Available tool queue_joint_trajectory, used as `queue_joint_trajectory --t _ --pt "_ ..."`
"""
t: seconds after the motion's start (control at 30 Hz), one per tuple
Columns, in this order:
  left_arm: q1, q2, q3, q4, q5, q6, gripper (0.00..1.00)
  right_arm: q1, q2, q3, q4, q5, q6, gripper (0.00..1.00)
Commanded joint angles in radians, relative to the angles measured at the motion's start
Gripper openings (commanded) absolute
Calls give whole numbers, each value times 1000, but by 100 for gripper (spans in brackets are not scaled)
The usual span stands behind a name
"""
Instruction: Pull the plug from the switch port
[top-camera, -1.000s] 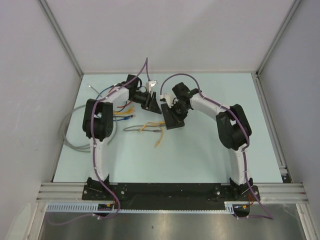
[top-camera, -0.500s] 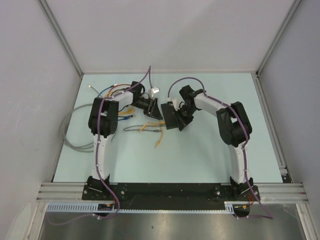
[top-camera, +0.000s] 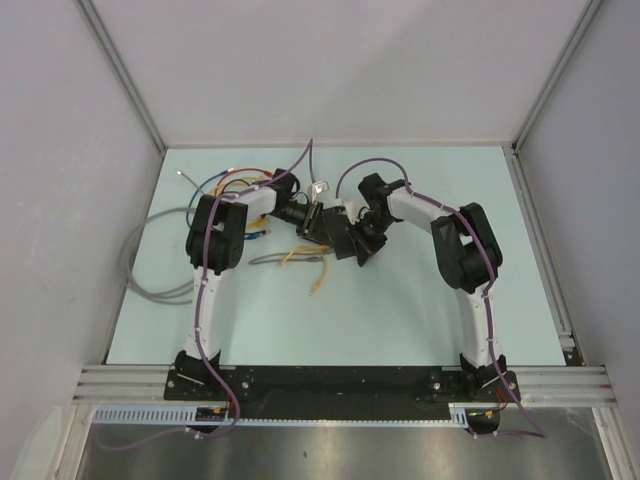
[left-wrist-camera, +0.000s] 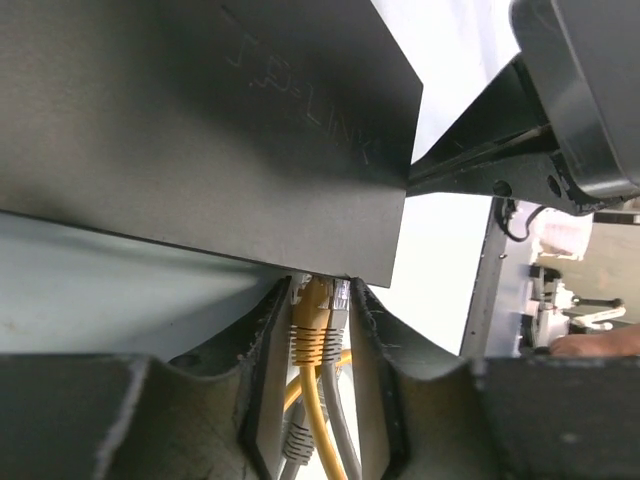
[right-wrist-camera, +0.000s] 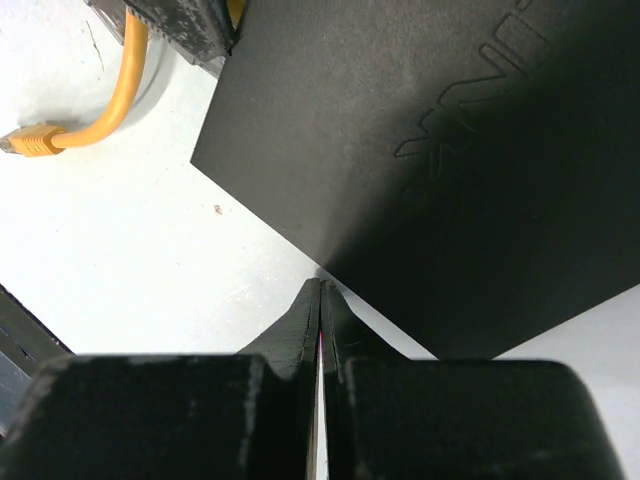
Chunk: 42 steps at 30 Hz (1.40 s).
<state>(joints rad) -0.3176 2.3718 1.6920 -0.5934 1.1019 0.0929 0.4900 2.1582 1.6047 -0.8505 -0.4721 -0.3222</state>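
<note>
The switch (top-camera: 345, 238) is a flat black box in the middle of the table. In the left wrist view its socket edge (left-wrist-camera: 330, 265) faces my left gripper (left-wrist-camera: 318, 288). A yellow plug (left-wrist-camera: 312, 320) and a grey plug (left-wrist-camera: 341, 305) sit side by side in the ports. My left fingers (left-wrist-camera: 262, 350) close tightly on both plugs. My left gripper also shows in the top view (top-camera: 316, 222). My right gripper (right-wrist-camera: 321, 287) is shut with nothing in it. Its tips (top-camera: 362, 238) rest at the switch's near edge (right-wrist-camera: 450, 150), opposite the left gripper.
Loose yellow and grey cables (top-camera: 300, 257) lie in front of the switch, with a free yellow plug (right-wrist-camera: 35, 140). A grey cable loop (top-camera: 150, 280) hangs over the left table edge. Blue and red cables (top-camera: 215, 185) lie at the back left.
My left arm has swung right, bringing its gripper up to the switch's socket edge and around the plugs. The right gripper and the switch have shifted slightly.
</note>
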Motion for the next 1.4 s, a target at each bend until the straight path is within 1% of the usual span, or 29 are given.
queue_joint_trajectory --t 0.0,0.13,0.23,0.27,0.33,0.37,0.43,0.47,0.5,0.67,0.97,1.07,1.27,1.37 --pt "-3 39 41 6 0 -13 31 13 25 -12 -12 84 -21 0" --pt "3 55 47 15 3 -36 27 22 14 -19 -10 95 -26 0" --pt "6 61 51 18 -2 -45 22 32 6 -17 -15 102 -35 0" --pt "6 61 51 20 -2 -50 18 33 3 -14 -21 104 -40 0" --pt "6 66 52 20 -16 -56 14 39 -6 12 -38 104 -49 0" --pt "8 67 52 20 -19 -59 10 41 -11 29 -45 99 -52 0" --pt "8 64 52 18 -27 -61 5 39 -31 87 -73 79 -70 0" --pt "8 63 54 15 -31 -61 1 38 -37 109 -81 69 -75 0" --pt "8 64 54 14 -33 -61 0 35 -44 147 -85 44 -78 0" --pt "11 69 57 4 -36 -61 0 24 -51 227 -84 0 -64 0" --pt "20 55 43 -19 -43 -36 0 35 61 218 -38 121 -64 0" --pt "22 49 31 -25 -45 -22 0 36 86 219 -25 136 -60 0" --pt "31 32 14 -39 -54 -7 0 61 111 160 -9 184 -75 0" --pt "48 32 50 -51 -65 -1 0 74 103 101 -1 171 -74 0"
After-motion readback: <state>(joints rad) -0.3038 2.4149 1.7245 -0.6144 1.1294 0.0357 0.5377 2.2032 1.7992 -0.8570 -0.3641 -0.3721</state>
